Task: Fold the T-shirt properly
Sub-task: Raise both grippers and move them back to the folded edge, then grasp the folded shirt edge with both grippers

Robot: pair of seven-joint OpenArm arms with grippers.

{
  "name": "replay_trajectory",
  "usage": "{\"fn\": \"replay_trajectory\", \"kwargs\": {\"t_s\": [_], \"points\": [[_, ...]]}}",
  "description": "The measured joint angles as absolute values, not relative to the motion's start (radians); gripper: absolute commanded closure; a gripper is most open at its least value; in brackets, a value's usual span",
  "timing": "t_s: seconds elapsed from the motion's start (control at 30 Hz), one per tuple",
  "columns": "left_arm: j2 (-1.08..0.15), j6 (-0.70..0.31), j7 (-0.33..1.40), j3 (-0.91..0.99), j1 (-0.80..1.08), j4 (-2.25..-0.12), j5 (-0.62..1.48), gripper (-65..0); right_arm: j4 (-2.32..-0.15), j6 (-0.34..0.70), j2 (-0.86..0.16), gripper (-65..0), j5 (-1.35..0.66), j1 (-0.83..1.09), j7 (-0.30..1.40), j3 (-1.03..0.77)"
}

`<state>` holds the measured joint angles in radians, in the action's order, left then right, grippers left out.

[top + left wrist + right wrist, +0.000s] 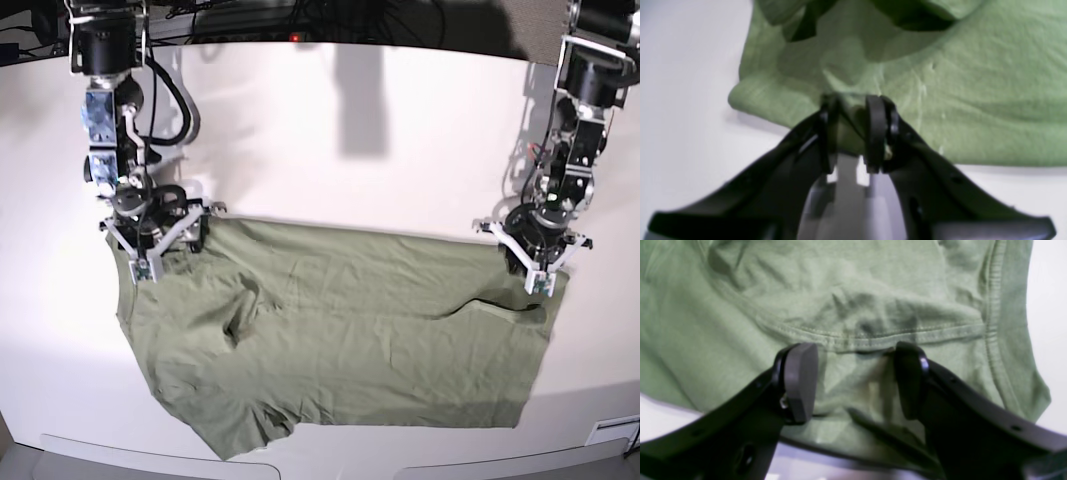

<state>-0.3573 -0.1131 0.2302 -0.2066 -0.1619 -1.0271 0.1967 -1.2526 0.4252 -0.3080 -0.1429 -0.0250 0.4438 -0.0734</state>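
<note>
Wrinkled sage-green cotton T-shirt (340, 330) on the white bench (330, 130). Left claw (851, 133) pinches its edge; right claw (853, 380) stands apart over a hem, likely to clamp next.

2 black tools (851, 133), grey pads (800, 383)

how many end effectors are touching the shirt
2. The left end effector pinches the shirt at its far corner on the base view's right; the right end effector sits open over the far corner on that view's left.
</note>
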Motion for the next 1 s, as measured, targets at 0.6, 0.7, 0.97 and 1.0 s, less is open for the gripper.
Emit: {"fn": "replay_trajectory", "kwargs": {"t_s": [0.6, 0.7, 0.97, 1.0], "points": [[-0.435, -0.154, 0.287, -0.092, 0.244, -1.396, 0.201, -14.6, -1.559, 0.419, -0.332, -36.5, -0.157, 0.31, 0.495, -0.078], [-0.435, -0.144, 0.259, -0.09, 0.292, -1.418, 0.179, -14.6, -1.586, 0.416, -0.333, -36.5, -0.157, 0.353, 0.495, -0.078], [-0.43, -0.065, 0.183, -0.089, 0.453, -1.494, 0.066, -14.6, -1.607, 0.419, -0.335, -36.5, -0.178, 0.454, 0.435, -0.11], [-0.43, -0.061, 0.181, -0.089, 0.471, -1.506, 0.061, -14.6, -1.61, 0.42, -0.335, -36.5, -0.179, 0.463, 0.434, -0.112]]}}
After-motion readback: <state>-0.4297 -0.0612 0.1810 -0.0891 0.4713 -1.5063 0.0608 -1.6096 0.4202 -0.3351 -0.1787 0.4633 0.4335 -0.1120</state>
